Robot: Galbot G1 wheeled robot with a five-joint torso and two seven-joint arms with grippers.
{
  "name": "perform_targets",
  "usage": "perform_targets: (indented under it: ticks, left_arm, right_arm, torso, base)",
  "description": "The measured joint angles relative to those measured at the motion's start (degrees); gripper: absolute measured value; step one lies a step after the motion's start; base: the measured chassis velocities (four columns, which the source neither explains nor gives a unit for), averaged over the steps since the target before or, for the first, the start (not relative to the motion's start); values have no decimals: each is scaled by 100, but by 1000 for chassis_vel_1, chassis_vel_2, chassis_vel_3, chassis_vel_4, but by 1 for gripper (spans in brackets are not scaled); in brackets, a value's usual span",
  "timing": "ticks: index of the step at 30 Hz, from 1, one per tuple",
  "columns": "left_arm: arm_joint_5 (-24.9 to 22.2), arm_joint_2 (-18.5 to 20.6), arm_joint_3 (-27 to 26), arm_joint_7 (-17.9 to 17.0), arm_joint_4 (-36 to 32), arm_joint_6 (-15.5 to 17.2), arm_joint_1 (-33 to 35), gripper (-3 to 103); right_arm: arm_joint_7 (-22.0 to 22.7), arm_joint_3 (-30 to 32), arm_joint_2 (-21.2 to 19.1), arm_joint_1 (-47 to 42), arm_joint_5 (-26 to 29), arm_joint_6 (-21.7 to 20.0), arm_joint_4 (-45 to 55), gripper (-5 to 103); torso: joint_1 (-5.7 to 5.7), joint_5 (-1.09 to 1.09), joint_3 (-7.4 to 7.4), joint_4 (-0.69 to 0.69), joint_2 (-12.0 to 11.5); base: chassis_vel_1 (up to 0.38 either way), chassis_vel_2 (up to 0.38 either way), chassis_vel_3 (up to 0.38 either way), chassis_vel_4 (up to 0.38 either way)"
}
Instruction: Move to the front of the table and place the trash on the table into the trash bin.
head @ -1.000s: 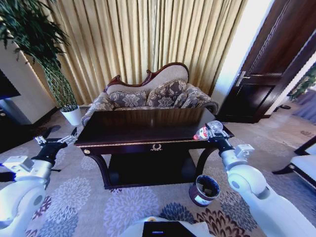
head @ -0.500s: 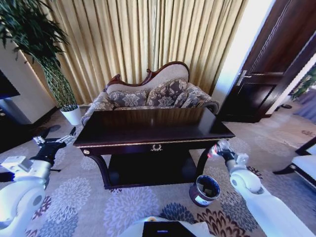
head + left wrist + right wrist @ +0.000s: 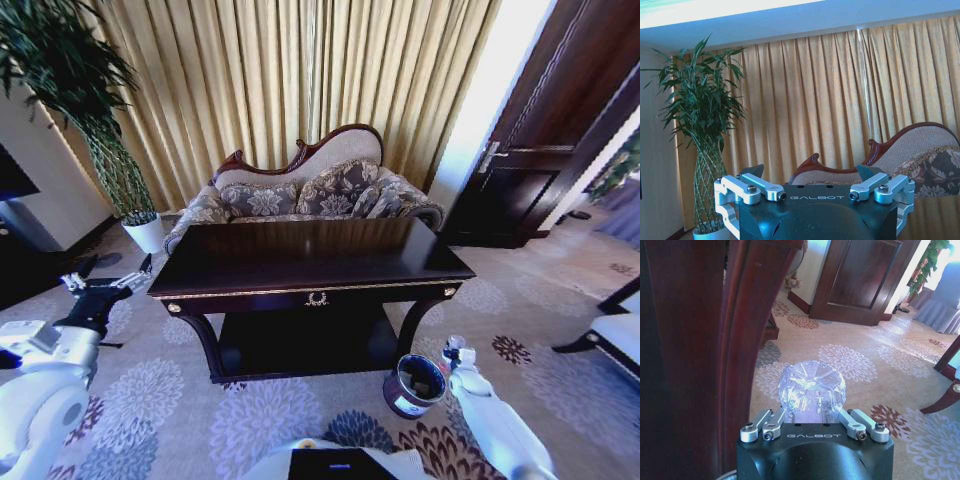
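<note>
- Our left gripper point(image 3: 108, 284) hovers off the table's left end, at nine o'clock from the table point(image 3: 310, 262); in the left wrist view its fingers point(image 3: 751, 176) stand spread wide, holding nothing.
- The table's glossy top lies bare at the centre of the head view.
- The trash bin point(image 3: 413, 385) sits on the carpet at five o'clock from the table, by its front right leg.
- Our right gripper point(image 3: 453, 351) hangs just beside the bin, at two o'clock from it, pinching the clear plastic bottle point(image 3: 812, 390) between its fingers.
</note>
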Motion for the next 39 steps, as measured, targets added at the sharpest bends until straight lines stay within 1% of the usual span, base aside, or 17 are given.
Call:
perform_targets:
  ticks: [2, 4, 6, 7, 8, 9, 10, 13, 15, 19, 20, 22, 32, 34, 35, 37, 39]
  left_arm:
    - [4, 9, 2, 1, -3, -4, -13, 100]
    - [9, 0, 16, 3, -3, -8, -15, 100]
    - [13, -8, 22, 5, -3, -11, -15, 100]
    - [19, -24, 28, 9, -3, -18, -14, 100]
    - [21, -30, 33, 10, 1, -23, -12, 100]
    - [23, -34, 36, 12, 6, -27, -12, 100]
    - [23, -34, 36, 12, 6, -27, -12, 100]
    - [26, -37, 40, 18, 35, -36, -13, 100]
    - [25, -37, 41, 18, 38, -38, -13, 100]
    - [26, -35, 40, 22, 62, -55, -14, 100]
    - [26, -35, 40, 22, 62, -55, -14, 100]
    - [26, -35, 37, 22, 70, -72, -9, 100]
    - [26, -26, 17, 35, 86, -106, 4, 100]
    - [25, -22, 17, 35, 87, -109, 3, 100]
    - [24, -20, 17, 33, 90, -110, -4, 100]
    - [22, -19, 17, 29, 91, -110, -8, 100]
    - [17, -20, 24, 19, 100, -111, -15, 100]
  right_arm:
    - [2, 13, 46, 14, -100, 0, 2, 26]
    - [2, 34, 53, 14, -199, -2, 10, 37]
    - [2, 44, 53, 12, -218, -3, 19, 37]
    - [4, 58, 53, -3, -228, -6, 40, 48]
    - [6, 69, 53, -13, -230, -8, 56, 48]
    - [8, 76, 53, -21, -230, -9, 69, 54]
    - [8, 76, 53, -21, -230, -9, 69, 54]
    - [21, 101, 42, -99, -218, -15, 170, 69]
    - [21, 103, 42, -106, -217, -16, 176, 69]
    - [31, 123, 38, -183, -202, -23, 237, 91]
    - [31, 123, 38, -183, -202, -23, 237, 91]
    - [34, 132, 33, -217, -198, -26, 274, 99]
    - [42, 154, 32, -346, -109, -37, 403, 100]
    - [44, 154, 32, -404, 123, -107, 526, 100]
    - [46, 154, 26, -457, 362, -169, 671, 100]
    - [46, 154, 16, -495, 515, -198, 788, 100]
    - [19, 165, -69, -687, 925, -363, 1434, 100]
  torso:
    - [0, 2, 0, -4, 0]
    - [0, 2, 0, -4, 0]
    - [0, 0, 0, -4, 0]
    - [0, 1, 0, -4, 0]
    - [0, 2, 0, -3, 0]
    - [0, 2, 0, -3, 0]
    - [0, 2, 0, -3, 0]
    - [-1, 2, 0, -3, 0]
    - [0, 2, 0, -3, 0]
    - [0, 2, 0, -3, 0]
    - [0, 2, 0, -3, 0]
    - [0, 2, 0, -3, 0]
    - [0, 2, 0, -3, 0]
    - [0, 2, 0, -3, 0]
    - [0, 3, 0, -4, 0]
    - [0, 3, 0, -4, 0]
    - [0, 2, 0, -3, 0]
  base:
    - [0, 0, 0, 0]
    - [0, 0, 0, 0]
    - [0, 0, 0, 0]
    - [0, 0, 0, 0]
    - [0, 0, 0, 0]
    - [0, 0, 0, 0]
    - [0, 0, 0, 0]
    - [0, 0, 0, 0]
    - [0, 0, 0, 0]
    - [0, 0, 0, 0]
    - [0, 0, 0, 0]
    - [0, 0, 0, 0]
    - [0, 0, 0, 0]
    - [0, 0, 0, 0]
    - [0, 0, 0, 0]
    - [0, 0, 0, 0]
    - [0, 0, 0, 0]
